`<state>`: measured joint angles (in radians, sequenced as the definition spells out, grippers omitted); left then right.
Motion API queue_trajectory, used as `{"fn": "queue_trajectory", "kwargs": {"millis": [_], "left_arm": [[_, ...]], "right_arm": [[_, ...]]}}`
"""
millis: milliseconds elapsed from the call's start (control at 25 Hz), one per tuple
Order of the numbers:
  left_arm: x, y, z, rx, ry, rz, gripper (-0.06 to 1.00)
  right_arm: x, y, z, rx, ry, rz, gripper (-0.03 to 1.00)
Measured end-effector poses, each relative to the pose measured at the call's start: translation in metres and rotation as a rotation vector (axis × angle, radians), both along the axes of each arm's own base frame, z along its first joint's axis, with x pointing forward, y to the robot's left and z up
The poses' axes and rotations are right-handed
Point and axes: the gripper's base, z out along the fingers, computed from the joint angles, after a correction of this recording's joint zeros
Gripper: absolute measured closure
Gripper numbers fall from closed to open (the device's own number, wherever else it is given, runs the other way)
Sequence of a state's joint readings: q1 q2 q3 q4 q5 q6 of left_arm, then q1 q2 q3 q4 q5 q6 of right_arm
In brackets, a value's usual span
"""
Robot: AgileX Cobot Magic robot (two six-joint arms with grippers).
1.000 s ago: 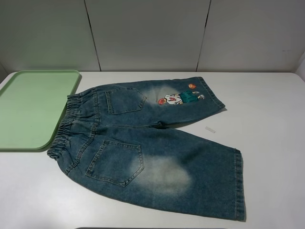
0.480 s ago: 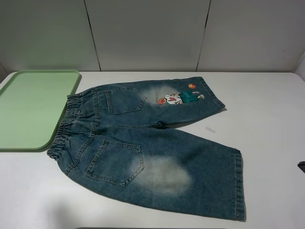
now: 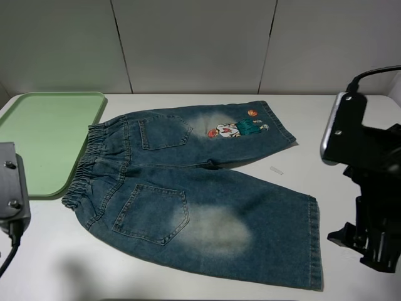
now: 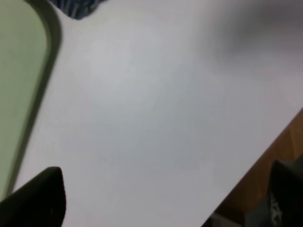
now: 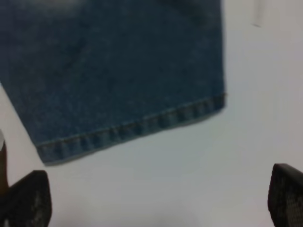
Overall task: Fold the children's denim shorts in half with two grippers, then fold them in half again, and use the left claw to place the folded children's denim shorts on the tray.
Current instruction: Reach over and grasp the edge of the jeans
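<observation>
While flat, denim shorts (image 3: 207, 194) beside tray (image 3: 44, 141).

left arm (image 3: 11, 188): boxy, silver screws | right arm (image 3: 369, 160): black, cabled

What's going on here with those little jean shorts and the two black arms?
A two-armed robot is set to fold the children's denim shorts, which lie spread flat and unfolded on the white table. The left gripper hovers open near the waistband and the green tray; the right gripper hovers open just past the leg hem. Neither touches the cloth.
</observation>
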<state>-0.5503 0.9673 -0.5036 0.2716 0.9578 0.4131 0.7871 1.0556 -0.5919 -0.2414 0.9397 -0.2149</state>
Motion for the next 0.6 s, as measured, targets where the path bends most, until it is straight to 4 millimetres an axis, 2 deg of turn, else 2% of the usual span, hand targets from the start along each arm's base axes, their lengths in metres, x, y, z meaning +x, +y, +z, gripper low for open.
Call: {"fn": "queue_trajectory", "kwargs": {"millis": [200, 600], "left_arm": [[-0.008, 0.004, -0.018, 0.016, 0.032, -0.016, 0.10], [-0.007, 0.006, -0.031, 0.011, -0.026, -0.063, 0.10]], "right_arm": [[0.009, 0.015, -0.018, -0.032, 0.044, 0.032, 0.27], [0.019, 0.032, -0.049, -0.067, 0.151, 0.059, 0.27]]}}
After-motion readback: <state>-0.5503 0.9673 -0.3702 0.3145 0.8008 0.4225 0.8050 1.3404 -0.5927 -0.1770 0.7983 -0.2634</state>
